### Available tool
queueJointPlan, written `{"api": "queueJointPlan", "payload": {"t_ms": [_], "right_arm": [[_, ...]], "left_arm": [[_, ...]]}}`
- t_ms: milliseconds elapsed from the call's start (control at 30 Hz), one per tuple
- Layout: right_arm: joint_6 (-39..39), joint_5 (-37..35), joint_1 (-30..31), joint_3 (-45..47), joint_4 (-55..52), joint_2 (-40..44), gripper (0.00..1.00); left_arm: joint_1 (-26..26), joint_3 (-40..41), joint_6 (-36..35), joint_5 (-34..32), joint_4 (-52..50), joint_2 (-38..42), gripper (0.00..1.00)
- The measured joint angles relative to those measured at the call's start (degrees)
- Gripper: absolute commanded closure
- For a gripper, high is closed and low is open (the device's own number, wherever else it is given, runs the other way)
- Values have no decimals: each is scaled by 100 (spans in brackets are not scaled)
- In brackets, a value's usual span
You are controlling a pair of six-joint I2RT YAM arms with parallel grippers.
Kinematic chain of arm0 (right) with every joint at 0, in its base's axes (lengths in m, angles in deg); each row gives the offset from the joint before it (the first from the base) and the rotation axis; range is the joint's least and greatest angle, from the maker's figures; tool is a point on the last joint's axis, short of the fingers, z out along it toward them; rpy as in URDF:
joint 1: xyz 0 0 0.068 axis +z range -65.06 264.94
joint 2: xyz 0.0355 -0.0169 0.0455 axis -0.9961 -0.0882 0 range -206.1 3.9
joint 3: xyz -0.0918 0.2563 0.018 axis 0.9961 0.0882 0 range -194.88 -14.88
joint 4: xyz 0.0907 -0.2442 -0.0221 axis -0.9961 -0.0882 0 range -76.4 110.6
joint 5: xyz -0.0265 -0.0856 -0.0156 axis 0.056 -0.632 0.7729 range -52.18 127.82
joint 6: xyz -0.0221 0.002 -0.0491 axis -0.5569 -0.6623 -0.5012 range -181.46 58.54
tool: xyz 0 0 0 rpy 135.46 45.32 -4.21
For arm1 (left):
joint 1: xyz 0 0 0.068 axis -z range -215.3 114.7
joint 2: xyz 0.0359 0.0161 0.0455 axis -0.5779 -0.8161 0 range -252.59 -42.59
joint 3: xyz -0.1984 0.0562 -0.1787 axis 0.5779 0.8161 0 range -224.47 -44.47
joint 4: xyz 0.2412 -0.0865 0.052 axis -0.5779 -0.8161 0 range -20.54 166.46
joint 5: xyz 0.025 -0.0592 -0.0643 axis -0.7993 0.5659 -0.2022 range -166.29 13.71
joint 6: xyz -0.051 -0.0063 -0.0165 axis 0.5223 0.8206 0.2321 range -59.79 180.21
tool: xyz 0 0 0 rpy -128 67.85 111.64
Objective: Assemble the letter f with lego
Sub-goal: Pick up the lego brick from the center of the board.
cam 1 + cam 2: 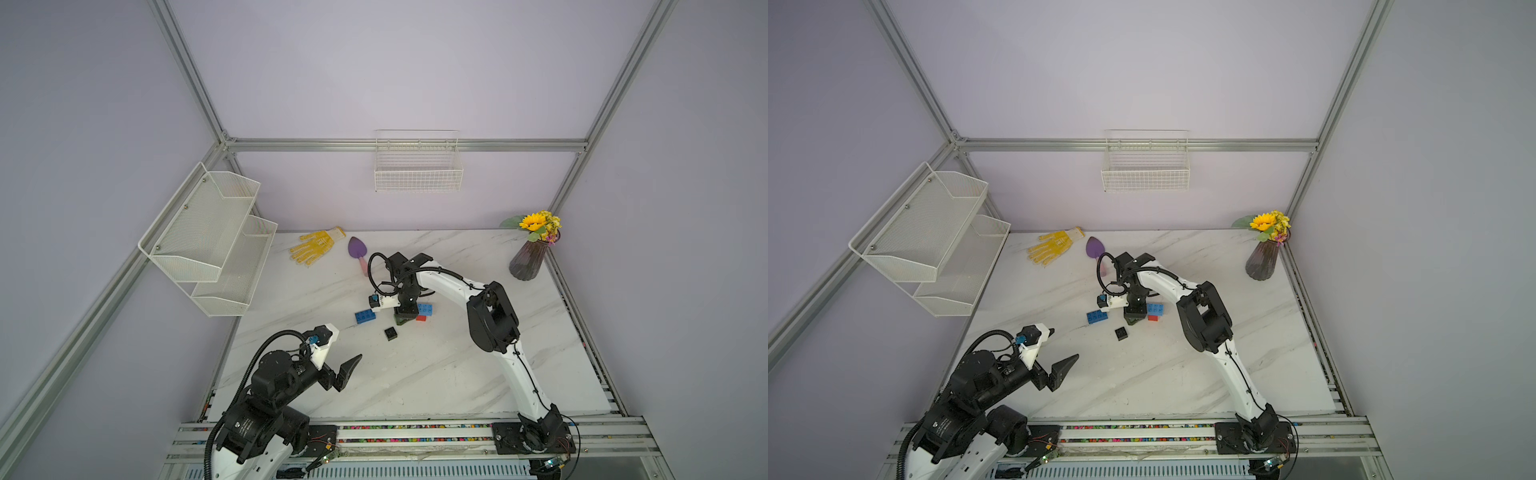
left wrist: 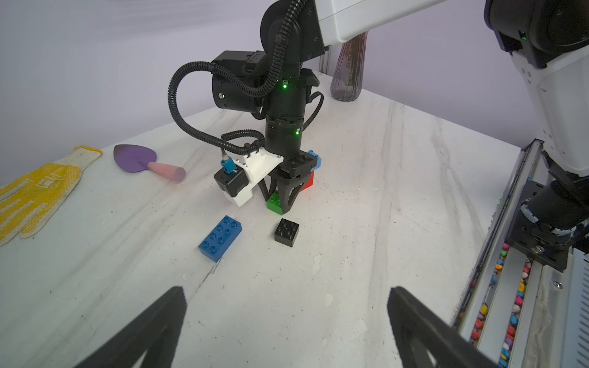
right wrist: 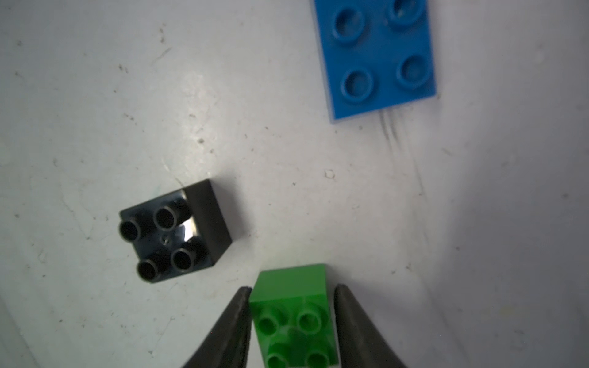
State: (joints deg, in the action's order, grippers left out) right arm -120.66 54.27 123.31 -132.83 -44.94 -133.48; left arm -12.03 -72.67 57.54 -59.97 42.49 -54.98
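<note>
Most of the lego bricks lie separate on the marble table (image 1: 457,374); no letter f is in view. My right gripper (image 3: 292,288) points straight down, its fingers shut against both sides of the green brick (image 3: 293,306) (image 1: 402,320), which rests on the table. A black brick (image 3: 175,231) (image 1: 390,333) sits just in front of it. One blue brick (image 1: 365,316) (image 2: 220,237) lies to its left. Another blue brick (image 1: 424,308) sits on top of a red brick (image 1: 421,318) to its right. My left gripper (image 2: 286,288) (image 1: 347,343) hovers open and empty at the front left.
A yellow glove (image 1: 316,246) and a purple trowel (image 1: 358,249) lie at the back. A vase of flowers (image 1: 528,259) stands in the back right corner. A white mesh shelf (image 1: 212,237) overhangs the left edge, and a wire basket (image 1: 417,170) hangs on the back wall.
</note>
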Motion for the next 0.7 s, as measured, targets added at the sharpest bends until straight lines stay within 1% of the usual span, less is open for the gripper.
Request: {"api": "queueJointPlan", "payload": {"t_ms": [33,67,100,533,700], "right_arm": [[13,-7,0,-22,-11,-2,81],[33,-2,0,-44,-31,-4,86],[9,-2,0,-79,-48,-9,88],[203,-7,-44,-426,-57,2,91],[286,-31,-157,-435,-72,195,91]], "left_arm": [[-2,-2,0,0,-2,0,0],[-2,-2,0,0,-2,0,0],[-2,0,0,4,0,0,0],[-37,-2,0,48,0,-11,0],[-39,0,0,79,0,-15,0]]}}
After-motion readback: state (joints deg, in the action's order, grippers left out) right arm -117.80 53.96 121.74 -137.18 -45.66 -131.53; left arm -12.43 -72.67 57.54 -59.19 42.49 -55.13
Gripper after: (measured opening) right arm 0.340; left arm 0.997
